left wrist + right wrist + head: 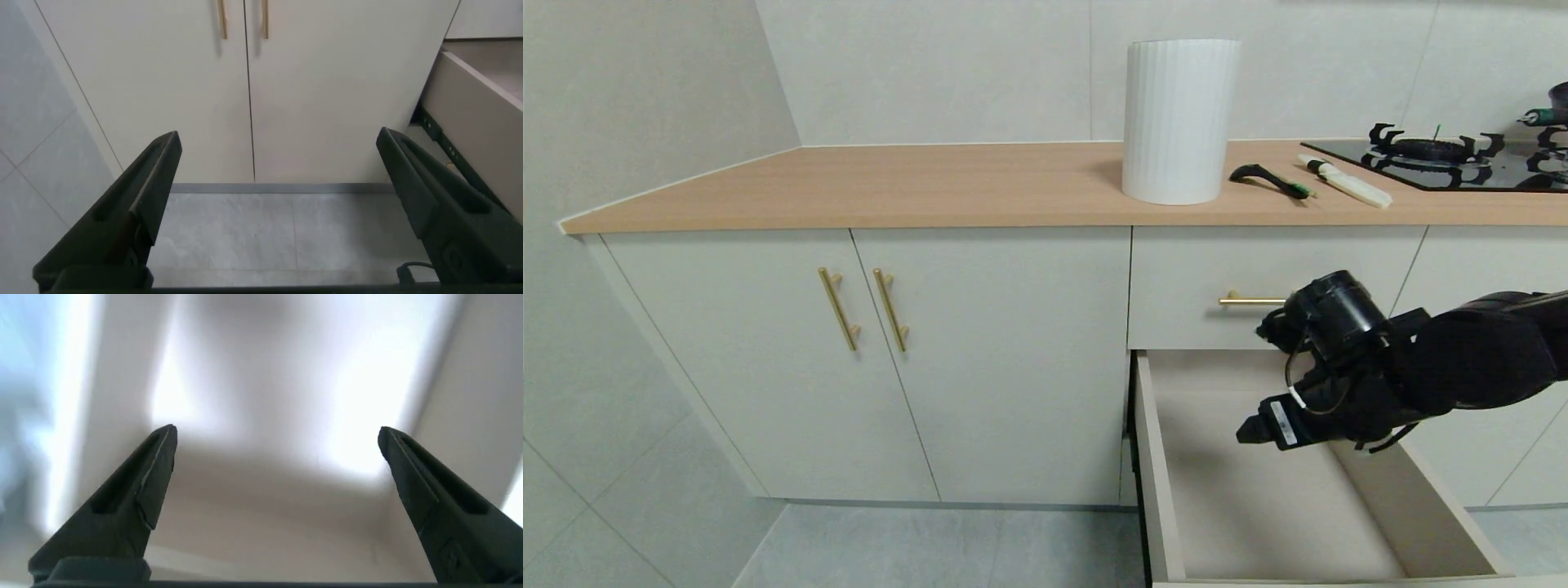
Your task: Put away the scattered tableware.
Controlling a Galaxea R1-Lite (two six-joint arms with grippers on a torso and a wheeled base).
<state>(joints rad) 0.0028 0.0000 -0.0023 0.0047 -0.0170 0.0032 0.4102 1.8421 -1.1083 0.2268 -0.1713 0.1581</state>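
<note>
Tableware: we see two pieces, a black utensil [1270,180] and a white utensil [1343,180]. They lie side by side, near each other but apart, on the surface [890,188] in the upper right of the head view. They sit between a tall white canister [1178,121] and the stove [1437,159].
Drawer: the drawer [1160,457] is pulled out in the lower right of the head view, below a shut one, and its floor looks bare to us.
Right claw: the right claw [276,431] hangs over the open drawer with its fingers wide apart and nothing between them. It is well below the surface and well apart from both utensils.
Left claw: the left claw [277,135] is also spread and empty. It hangs low in front of the doors [327,90], facing them and the floor [270,237].
Stage: we judge that the drawer is ready and neither utensil has been picked up yet.
Risk, lift: to reach the tableware the right arm must rise out of the drawer, and on a tight path it could knock the shut drawer's front or the lip of the surface.
Risk, grasp: both utensils lie flat and look thin, so fingers closing too high could slide over them or push one towards the stove.
Risk, neighbours: a wide claw coming down on the black utensil could nudge the white one or the canister.
Risk, drop: an early release could send a utensil onto the drawer's rim.
</note>
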